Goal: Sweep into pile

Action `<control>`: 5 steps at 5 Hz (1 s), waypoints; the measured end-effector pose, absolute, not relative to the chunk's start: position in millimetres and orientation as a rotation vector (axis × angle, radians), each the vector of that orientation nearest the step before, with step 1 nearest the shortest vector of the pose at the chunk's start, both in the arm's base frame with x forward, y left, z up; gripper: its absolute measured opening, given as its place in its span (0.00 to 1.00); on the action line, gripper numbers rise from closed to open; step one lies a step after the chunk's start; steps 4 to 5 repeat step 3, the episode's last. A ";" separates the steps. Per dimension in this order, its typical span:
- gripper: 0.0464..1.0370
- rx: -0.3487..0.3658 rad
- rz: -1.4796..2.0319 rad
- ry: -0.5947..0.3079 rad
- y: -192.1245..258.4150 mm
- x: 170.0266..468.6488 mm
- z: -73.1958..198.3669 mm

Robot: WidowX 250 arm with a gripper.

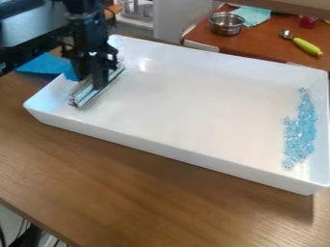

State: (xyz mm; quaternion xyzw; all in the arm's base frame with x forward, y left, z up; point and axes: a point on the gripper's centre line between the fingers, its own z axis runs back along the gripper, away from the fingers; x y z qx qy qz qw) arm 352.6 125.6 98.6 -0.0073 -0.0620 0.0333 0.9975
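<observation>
One white tray [174, 152] sits on one wooden table [129, 188]. One black gripper [98, 83] hangs over the tray's left end as the view shows it, at one metal bar [84, 95] that lies slantwise inside that end. How far the gripper is open, and whether it has hold of the bar, cannot be told. The pale blue beads [299, 132], too crowded to count, lie inside the tray in one long, narrow band near its right end, well apart from the bar. One blue piece [44, 64] is beside the tray's left end. Beyond the tray's far side, on one reddish-brown surface [261, 46], are one metal pot [226, 25], one pale green cloth [253, 15], one spoon with a yellow-green handle [307, 46] and one red object [308, 22].
</observation>
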 end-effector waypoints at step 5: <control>0.97 -0.082 0.038 -0.173 109.4 339.0 151.4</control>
